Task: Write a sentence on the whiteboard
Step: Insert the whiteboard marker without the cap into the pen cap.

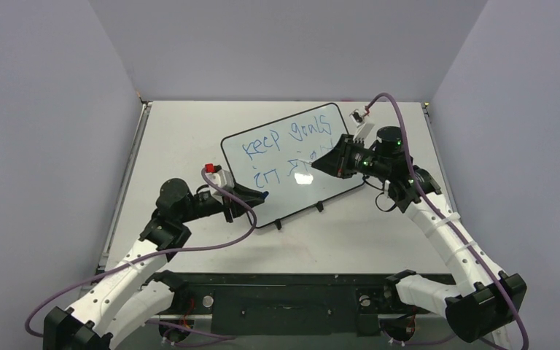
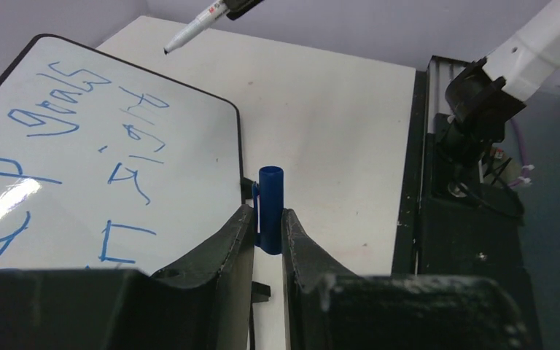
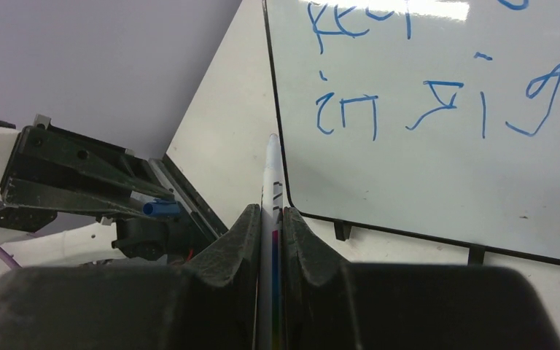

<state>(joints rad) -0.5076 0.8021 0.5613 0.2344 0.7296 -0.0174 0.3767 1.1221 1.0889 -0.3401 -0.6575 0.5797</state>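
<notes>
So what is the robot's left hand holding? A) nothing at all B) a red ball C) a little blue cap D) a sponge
C: the left wrist view shows the left gripper shut on a small blue cap that sticks up between its fingers, while the white marker is pinched in the right gripper.

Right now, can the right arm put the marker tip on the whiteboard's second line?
Probably yes. The right gripper is shut on the marker, its tip above the whiteboard near the second line, nothing between. The left gripper, holding the blue cap, sits at the board's near corner, aside.
</notes>
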